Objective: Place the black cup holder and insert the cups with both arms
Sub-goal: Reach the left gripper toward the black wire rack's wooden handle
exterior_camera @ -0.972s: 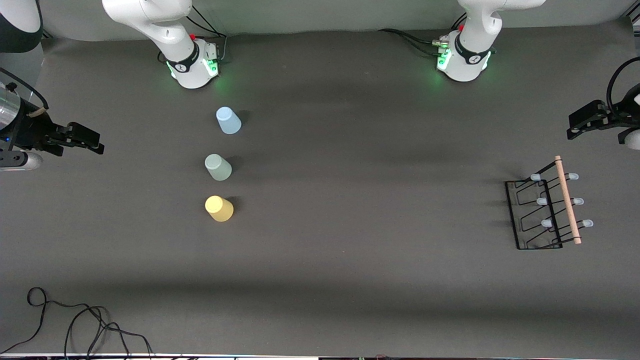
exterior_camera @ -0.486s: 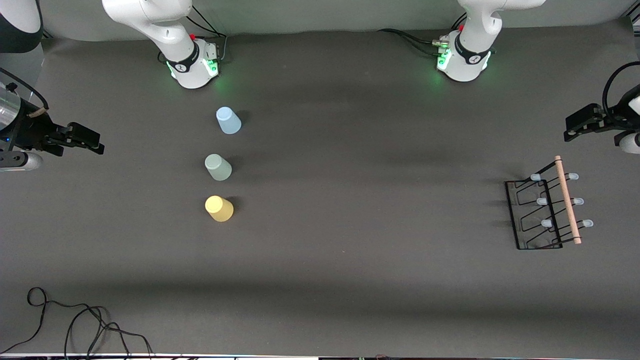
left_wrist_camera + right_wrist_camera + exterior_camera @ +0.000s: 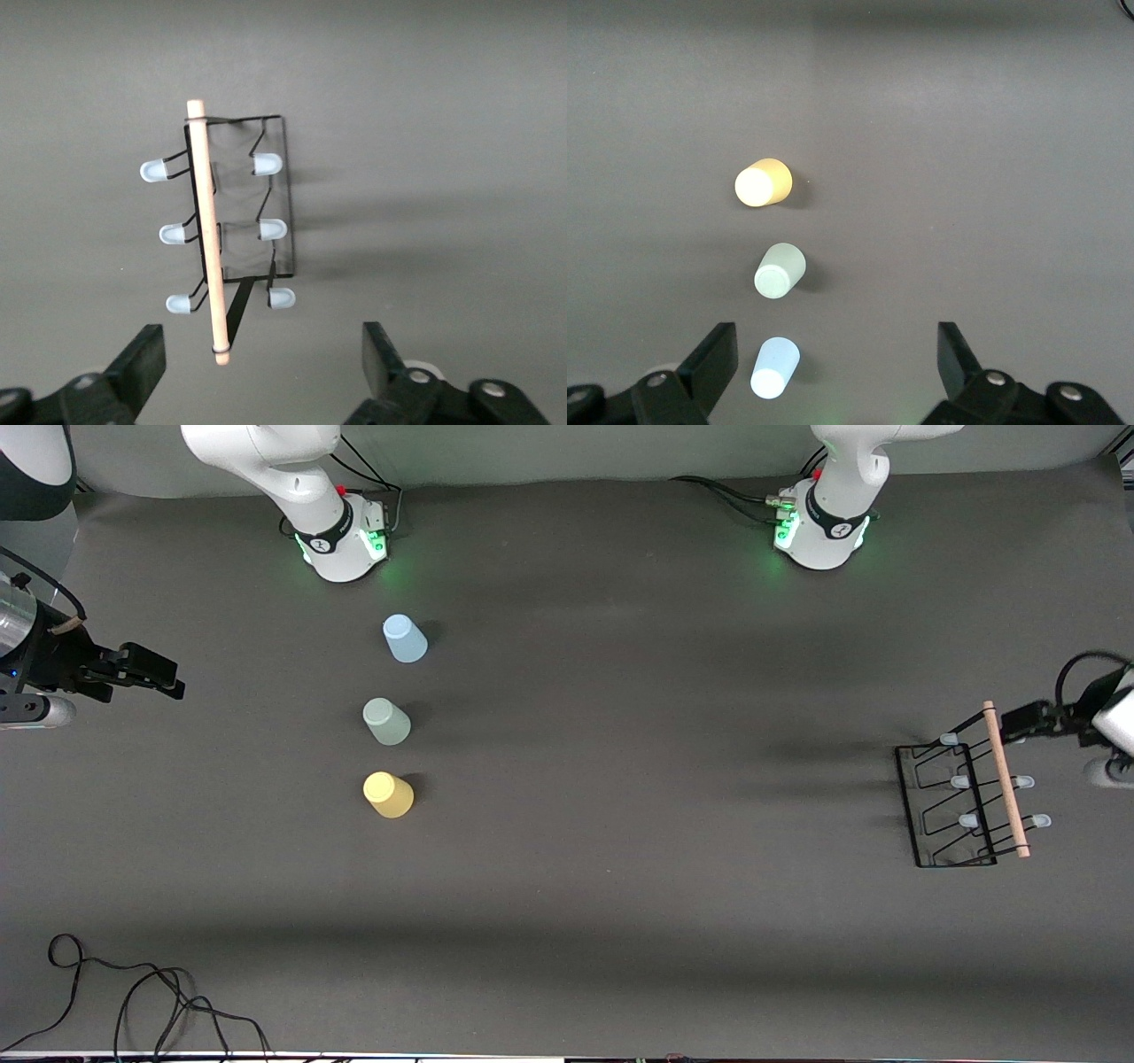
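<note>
The black cup holder (image 3: 943,806) stands at the left arm's end of the table, its wooden rod handle (image 3: 1005,779) on top, pale-tipped pegs on both sides. My left gripper (image 3: 1028,720) is open and empty, over the handle's end toward the bases. In the left wrist view the holder (image 3: 275,212) lies ahead of the left gripper (image 3: 263,363). The light blue cup (image 3: 405,638), grey-green cup (image 3: 386,721) and yellow cup (image 3: 388,794) stand in a row, the yellow nearest the camera. My right gripper (image 3: 151,673) waits open at the right arm's end; the right wrist view (image 3: 837,359) shows the blue (image 3: 775,367), grey-green (image 3: 780,270) and yellow (image 3: 764,182) cups.
A loose black cable (image 3: 133,992) lies on the dark grey table near the front edge at the right arm's end. The bases of two other arms stand along the table's edge farthest from the camera.
My left gripper has moved from the table's end to over the holder's handle end. The right arm, the cups and the holder have not moved.
</note>
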### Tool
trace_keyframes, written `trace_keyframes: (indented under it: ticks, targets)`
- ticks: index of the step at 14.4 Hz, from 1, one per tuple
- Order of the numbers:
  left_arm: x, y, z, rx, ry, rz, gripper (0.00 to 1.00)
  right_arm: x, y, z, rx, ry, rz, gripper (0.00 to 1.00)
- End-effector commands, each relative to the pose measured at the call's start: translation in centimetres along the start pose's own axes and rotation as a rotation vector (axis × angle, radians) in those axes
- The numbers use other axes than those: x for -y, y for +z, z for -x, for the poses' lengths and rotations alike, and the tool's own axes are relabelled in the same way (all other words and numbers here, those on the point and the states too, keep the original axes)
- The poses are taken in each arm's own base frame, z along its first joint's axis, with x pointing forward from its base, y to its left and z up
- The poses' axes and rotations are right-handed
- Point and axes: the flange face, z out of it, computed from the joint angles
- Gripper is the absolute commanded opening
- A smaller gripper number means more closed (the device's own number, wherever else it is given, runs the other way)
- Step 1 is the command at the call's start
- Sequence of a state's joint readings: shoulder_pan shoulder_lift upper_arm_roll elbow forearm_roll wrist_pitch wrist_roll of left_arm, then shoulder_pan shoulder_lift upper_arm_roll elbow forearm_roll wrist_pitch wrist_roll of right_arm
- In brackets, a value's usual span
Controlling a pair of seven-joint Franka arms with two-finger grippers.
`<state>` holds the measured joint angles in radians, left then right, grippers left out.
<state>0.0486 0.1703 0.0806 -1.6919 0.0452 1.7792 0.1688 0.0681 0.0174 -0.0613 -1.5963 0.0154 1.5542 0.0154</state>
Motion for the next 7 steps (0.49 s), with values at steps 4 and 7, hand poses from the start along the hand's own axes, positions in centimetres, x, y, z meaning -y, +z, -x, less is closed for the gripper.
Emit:
trace_keyframes:
  ticks: [4, 7]
  targets:
    - [3.1, 9.2, 1.9, 0.036, 0.001, -0.043, 0.89, 0.2, 0.1, -0.3, 0.003, -0.012, -0.002, 1.00]
    - [3.3, 12.3, 1.6, 0.049, 0.009, -0.040, 0.58, 0.3, 0.2, -0.3, 0.005, -0.015, 0.001, 1.00]
